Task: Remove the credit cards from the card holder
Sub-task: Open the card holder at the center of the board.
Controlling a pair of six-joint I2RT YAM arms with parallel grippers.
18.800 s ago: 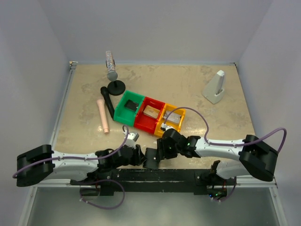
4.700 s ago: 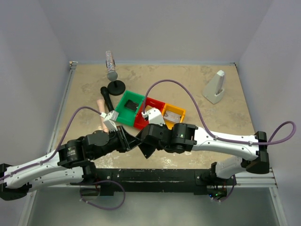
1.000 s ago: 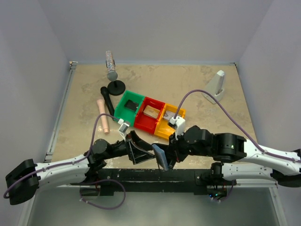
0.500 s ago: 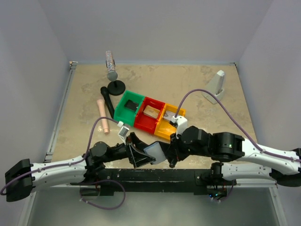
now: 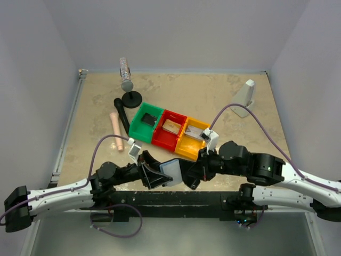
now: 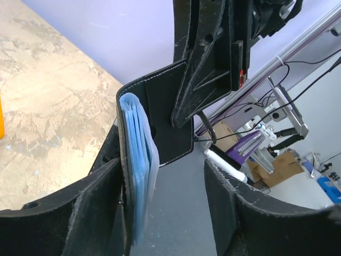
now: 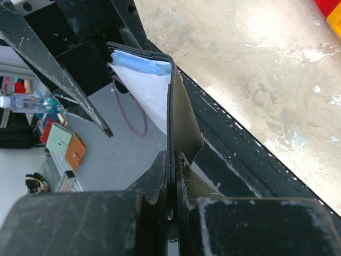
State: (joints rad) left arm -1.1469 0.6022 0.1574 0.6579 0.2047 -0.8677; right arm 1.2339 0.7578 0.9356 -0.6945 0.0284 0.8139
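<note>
Right pincer (image 7: pixel 171 158): pressed together on the black outer flap of the card holder (image 7: pixel 181 118), with the flap edge caught between the two fingers. Grip confirmed in the right wrist view.

Left pincer (image 6: pixel 162 164): fingers spread wide. The holder's blue inner leaves stand in the gap, close against one finger and clear of the other. Whether the leaves touch that near finger cannot be told.

Card holder: held off the surface (image 5: pixel 213 101), above its near edge and between the two arms. It is folded partly open. The stitched black cover bends away to one side, and the pale blue panel (image 5: pixel 171 172) faces the left pincer.

Beyond the arms, mid-surface: three bins in a touching diagonal row, yellow (image 5: pixel 193 137), red (image 5: pixel 169 129) and green (image 5: pixel 146 121). Each has a flat item lying inside.

Left of the bins: a pink rod (image 5: pixel 116 130) and a black handle (image 5: pixel 122 114), lying side by side.

Far left: a silvery cylinder (image 5: pixel 126 74) upright on a round black base. Far right: a white wedge (image 5: pixel 244 98), well apart from everything else.
</note>
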